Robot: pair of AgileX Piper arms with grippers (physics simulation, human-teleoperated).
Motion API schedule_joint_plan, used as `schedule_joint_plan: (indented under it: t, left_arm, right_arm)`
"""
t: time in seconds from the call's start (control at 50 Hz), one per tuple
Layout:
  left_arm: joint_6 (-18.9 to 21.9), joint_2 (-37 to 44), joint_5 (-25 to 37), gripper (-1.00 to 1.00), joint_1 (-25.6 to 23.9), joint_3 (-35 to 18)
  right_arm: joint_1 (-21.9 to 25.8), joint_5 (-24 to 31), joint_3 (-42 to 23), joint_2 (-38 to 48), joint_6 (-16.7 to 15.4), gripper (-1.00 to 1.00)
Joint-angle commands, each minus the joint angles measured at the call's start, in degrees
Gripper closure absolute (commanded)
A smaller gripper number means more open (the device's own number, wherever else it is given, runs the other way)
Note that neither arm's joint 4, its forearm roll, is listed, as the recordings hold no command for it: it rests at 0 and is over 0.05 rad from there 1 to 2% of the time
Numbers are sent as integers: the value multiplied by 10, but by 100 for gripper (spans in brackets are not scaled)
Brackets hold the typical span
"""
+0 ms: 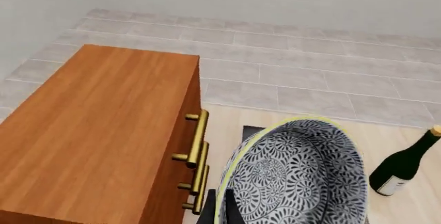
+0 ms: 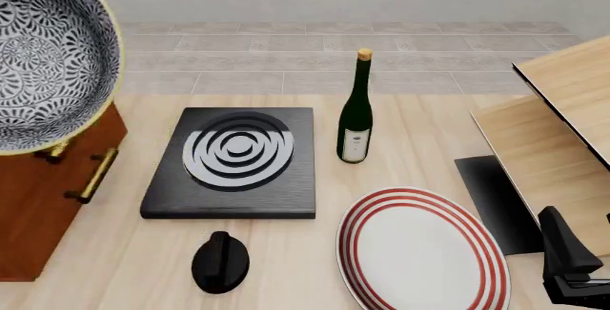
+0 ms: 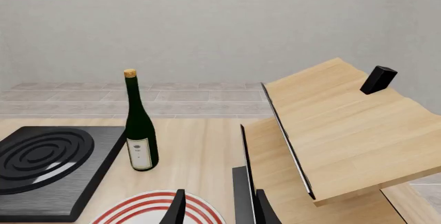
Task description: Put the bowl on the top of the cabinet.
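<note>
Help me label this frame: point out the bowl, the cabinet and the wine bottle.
bowl (image 2: 43,56), front view, patterned inside.
cabinet (image 1: 90,131), left wrist view, flat wooden top.
wine bottle (image 2: 356,121), front view, dark body above the label.

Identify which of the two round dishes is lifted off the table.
The small blue-and-white patterned bowl, raised beside the cabinet. The large red-ringed plate lies flat on the table.

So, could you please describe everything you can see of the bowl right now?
The bowl is small and round, covered in a dense dark blue-and-white floral pattern with a pale yellowish rim. It looks like glazed ceramic and is undamaged. It is lifted and tilted steeply, its inside facing the front camera, above and beside the cabinet, not resting on its top. In the left wrist view dark parts of the left hand show at its lower edge; the grip itself is not visible.
</note>
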Motion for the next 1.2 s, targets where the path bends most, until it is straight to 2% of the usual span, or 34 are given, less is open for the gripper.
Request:
schedule_joint_plan:
  t: [0.02,0.16,0.5,0.58,0.6,0.64,0.82,1.14,1.2]
  left_arm:
    - [-49,17,-28,100,67,-32]
    - [-83,28,-45,100,98,-41]
    - [-120,51,-66,100,148,-75]
    - [-142,59,-66,100,153,-83]
    - [-162,63,-56,100,145,-86]
    - [-155,63,-63,100,155,-90]
    - [-181,82,-65,100,174,-95]
    - [-260,146,-89,100,247,-97]
    - [-258,163,-96,100,264,-100]
  right_arm:
    - [0,0,0,0,0,-100]
    - [0,0,0,0,0,-100]
    - [0,0,0,0,0,-100]
    - [0,0,0,0,0,-100]
    - [0,0,0,0,0,-100]
    - [0,0,0,0,0,-100]
    - [0,0,0,0,0,-100]
    - [0,0,0,0,0,-100]
    - [0,0,0,0,0,-100]
